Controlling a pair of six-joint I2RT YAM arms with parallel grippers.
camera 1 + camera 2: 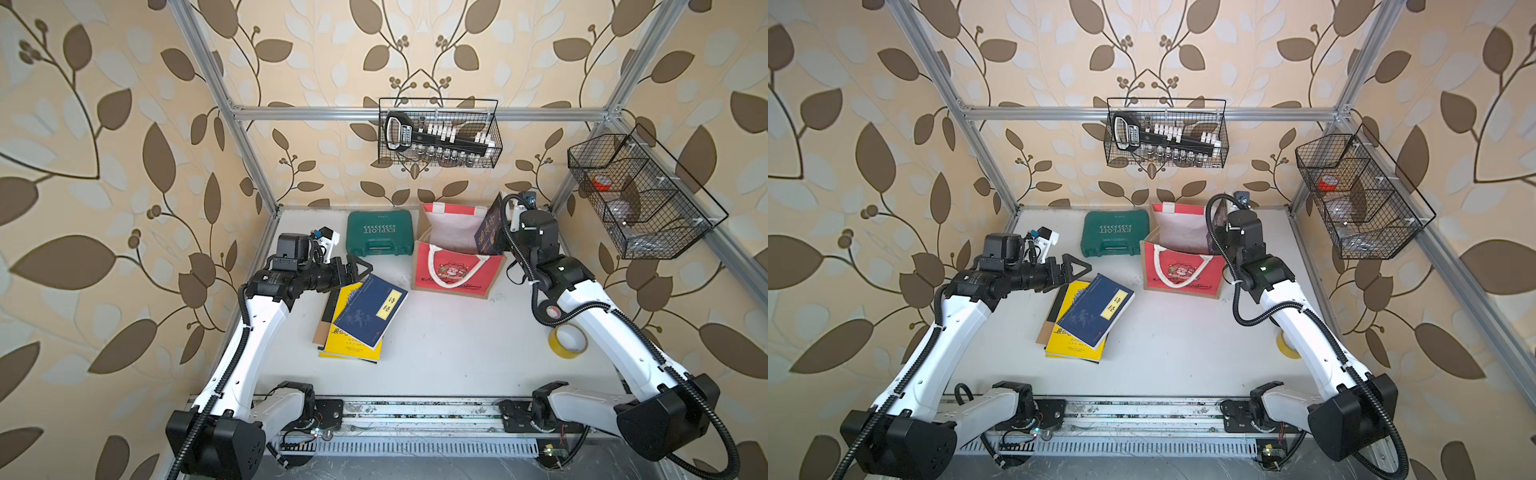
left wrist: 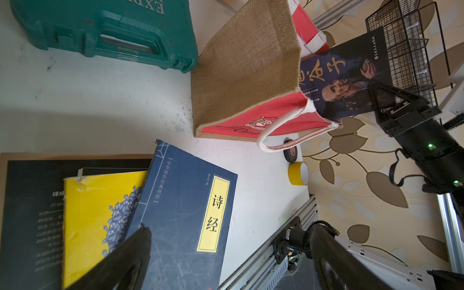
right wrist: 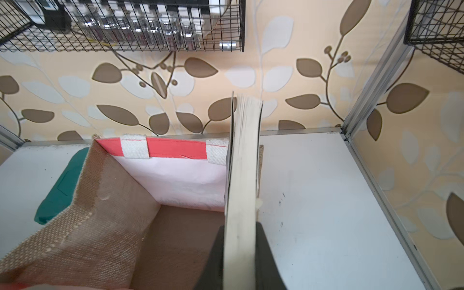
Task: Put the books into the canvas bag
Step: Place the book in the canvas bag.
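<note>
Green case (image 1: 380, 232): "EXPLOIT" on lid, reads upside down in both top views.
Navy book (image 2: 180, 213): yellow label "诗经"; side line "中华国学经典精粹".
Dark book (image 2: 346, 75): gold title "鬼谷子".
Yellow book (image 2: 88, 226) title, bag (image 2: 246, 62) script: illegible.

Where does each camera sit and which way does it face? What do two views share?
Both top views: high in front, looking down on the white table, both arms, the tan jute bag with red panels.
Left wrist: behind the open left claw, facing the yellow-labelled navy paperback.
Right wrist: over the bag's mouth; right claw shut on a dark paperback.
Shared: left wrist also shows that paperback.
</note>
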